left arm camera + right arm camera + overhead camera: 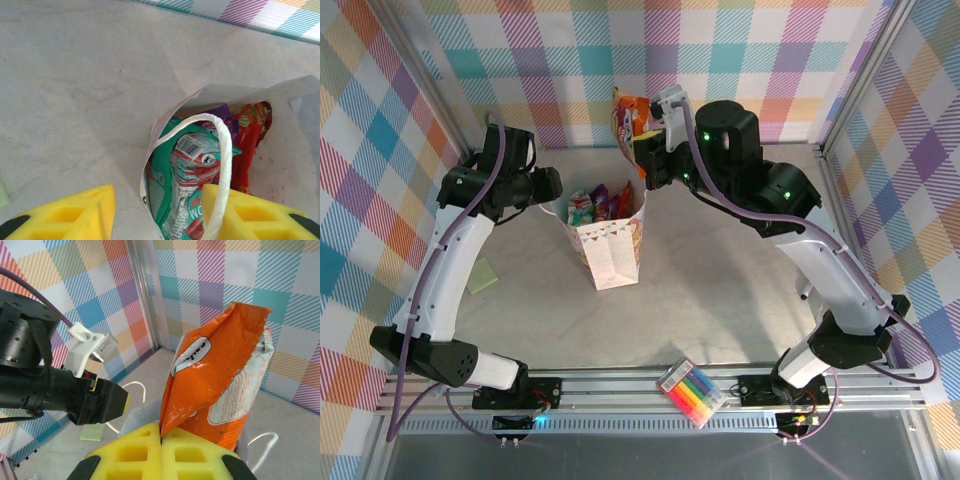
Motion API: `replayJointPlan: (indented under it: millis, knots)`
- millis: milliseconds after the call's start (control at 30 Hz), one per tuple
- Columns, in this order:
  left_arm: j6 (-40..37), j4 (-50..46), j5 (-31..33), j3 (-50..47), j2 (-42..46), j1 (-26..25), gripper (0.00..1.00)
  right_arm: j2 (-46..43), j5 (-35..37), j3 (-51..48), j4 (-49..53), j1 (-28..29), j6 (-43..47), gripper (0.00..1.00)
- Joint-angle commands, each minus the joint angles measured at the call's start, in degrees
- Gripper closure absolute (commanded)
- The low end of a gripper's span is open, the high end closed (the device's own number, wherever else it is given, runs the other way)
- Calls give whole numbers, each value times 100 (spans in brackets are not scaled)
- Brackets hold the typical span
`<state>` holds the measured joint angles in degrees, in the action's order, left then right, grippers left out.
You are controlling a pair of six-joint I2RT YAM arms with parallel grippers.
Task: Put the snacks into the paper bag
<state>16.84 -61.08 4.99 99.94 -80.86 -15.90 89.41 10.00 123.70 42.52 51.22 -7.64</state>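
Note:
The white paper bag [613, 255] stands open in the middle of the table. Inside it are a teal packet [192, 167], a purple candy bag [220, 113] and a red packet [250, 137]. My left gripper [157, 196] is open at the bag's left rim. Its yellow fingers [75, 215] straddle the bag's wall, and the rope handle [225, 155] loops over the right finger. My right gripper [161, 439] is shut on the lower corner of an orange-red chip bag [215, 370]. It holds that chip bag [628, 115] in the air behind the paper bag.
A flat pack of coloured marker pens [692, 392] lies on the rail at the near edge. A pale green pad [483, 276] lies on the table to the right of the left arm. Plaid walls and metal posts [826, 150] close in the back and sides.

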Motion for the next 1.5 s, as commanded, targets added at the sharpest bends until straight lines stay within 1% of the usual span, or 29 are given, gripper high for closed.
replayJointPlan:
  millis: [0, 167, 267, 433, 600, 833, 933, 1000, 1067, 1167, 1467]
  knots:
    - [-58, 63, -50, -19, 141, 96, 51, -67, -259, 200, -396, 77, -14, 100]
    - [-58, 35, -40, -1, 163, 96, 51, 187, -323, 304, -285, 81, -44, 100]
    - [-65, 35, -22, -27, 180, 105, 51, 344, -194, 324, -218, 81, -2, 100]
    - [-85, 13, -18, 33, 132, 114, 51, 688, 65, 819, 372, 79, -29, 100]
    - [-89, 65, -57, 65, 91, 131, 51, 896, 90, 1086, 894, 81, -140, 100]
    - [-102, 70, -75, 128, 34, 139, 51, 1153, 138, 1170, 1389, 56, -263, 100]
    - [-102, 84, -93, 114, 19, 149, 51, 1251, 21, 1200, 1549, -49, -381, 100]
    - [-109, 82, -118, 100, 9, 157, 51, 1326, -426, 1209, 1663, -257, -574, 100]
    - [-111, 87, -126, 89, -1, 166, 51, 1398, -645, 1210, 1740, -388, -733, 100]
    - [-120, 105, -135, 87, -12, 175, 51, 1498, -570, 1218, 1795, -435, -741, 100]
    - [-153, 123, -177, 78, -57, 224, 51, 1764, -733, 1420, 1970, -578, -862, 100]
